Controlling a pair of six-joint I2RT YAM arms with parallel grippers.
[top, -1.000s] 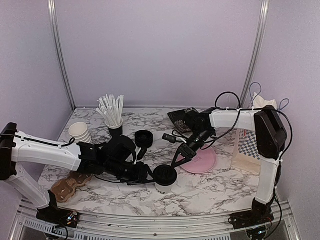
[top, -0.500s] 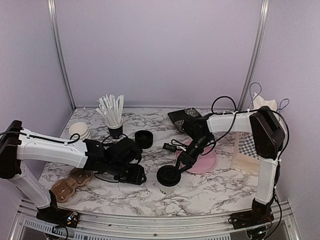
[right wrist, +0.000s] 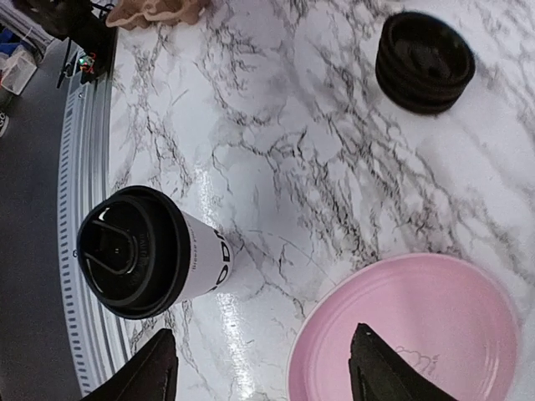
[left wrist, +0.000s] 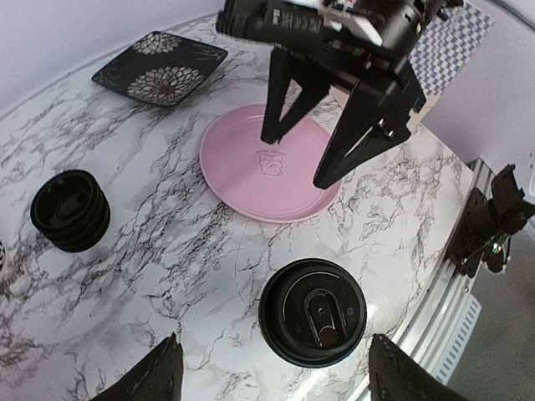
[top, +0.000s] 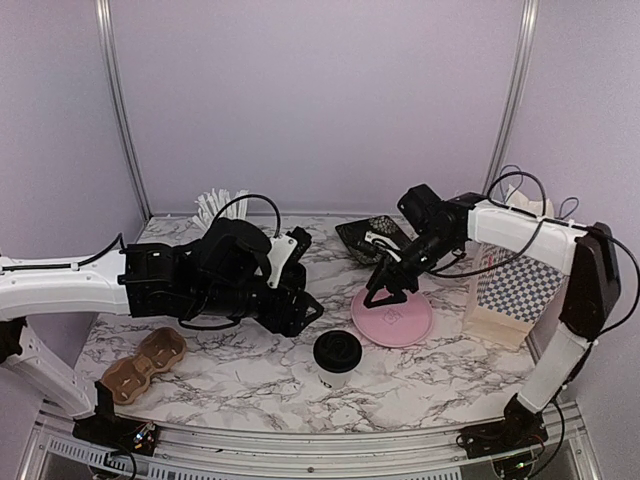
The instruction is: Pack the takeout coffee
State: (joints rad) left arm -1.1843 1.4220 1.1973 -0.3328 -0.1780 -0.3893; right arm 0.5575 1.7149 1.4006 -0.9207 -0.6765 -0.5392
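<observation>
Both of your arms have drawn back from the cup [top: 337,358] since the earlier frame. The left end effector [top: 298,312] has risen and hangs above the desk [top: 250,390] just left of the cup. The right end effector [top: 385,297] now hovers over the pink plate [top: 410,325]. Both are released, fingers spread wide, gripping nothing.

Count what you have:
- one lidded cup
- one pink plate
- one dark flowered dish [left wrist: 159,68]
- one stack of black lids [left wrist: 71,209]
- one brown cardboard carrier [top: 140,365]
- one checkered bag [top: 510,295]
- one bunch of white straws [top: 215,200], mostly hidden behind the left arm

Your cup stands upright on the desk near the front edge, between the two arms and just in front of the plate, apart from it. It is white paper with dark lettering on the wall. A black lid sits on it, with a sip tab across the top. The carrier lies well off to the left, at the front corner. The bag stands at the right edge, beyond the plate.
</observation>
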